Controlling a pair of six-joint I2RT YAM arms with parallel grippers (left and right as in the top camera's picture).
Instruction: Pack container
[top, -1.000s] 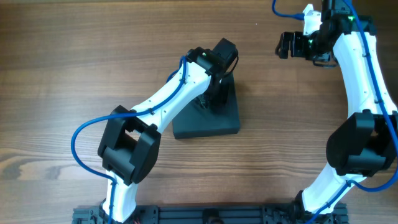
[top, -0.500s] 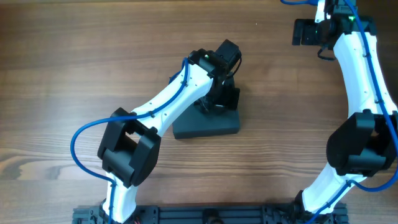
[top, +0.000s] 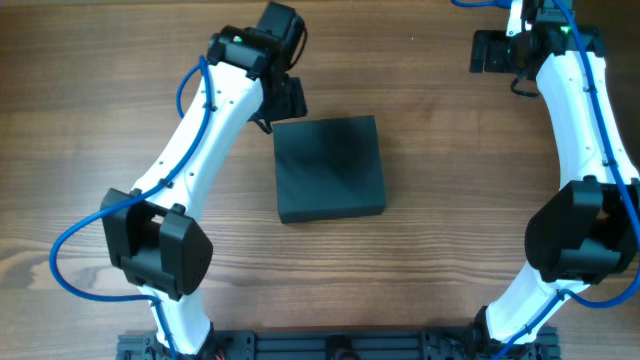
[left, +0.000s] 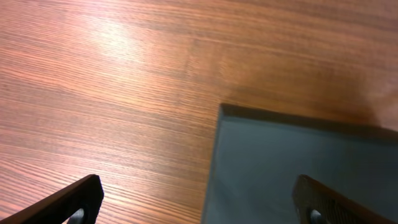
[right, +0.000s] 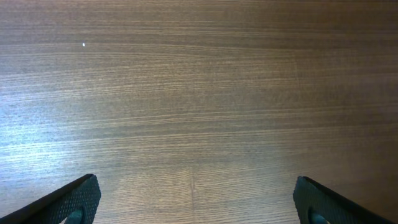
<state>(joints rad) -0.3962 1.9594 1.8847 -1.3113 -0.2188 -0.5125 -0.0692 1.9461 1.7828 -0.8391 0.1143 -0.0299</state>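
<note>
The container (top: 329, 168), a dark matte square box with its lid down flat, lies in the middle of the wooden table. My left gripper (top: 285, 100) hangs open just past the container's far left corner, nothing between its fingers. In the left wrist view the container's corner (left: 298, 168) fills the lower right, and the two fingertips (left: 74, 202) stand wide apart at the bottom edge. My right gripper (top: 487, 52) is open at the far right of the table, over bare wood, well away from the container. Its view shows only table (right: 199, 93) between its spread fingertips (right: 326, 202).
The bases of both arms (top: 330, 345) sit along the near edge. The left arm (top: 190, 150) slants across the left half of the table, and the right arm (top: 585, 150) runs along the right edge.
My left gripper has opened, lifted off the container's lid and swung away to just past the container's far left corner. The lid now lies flat and uncovered. The right gripper drew back a little to the right.
</note>
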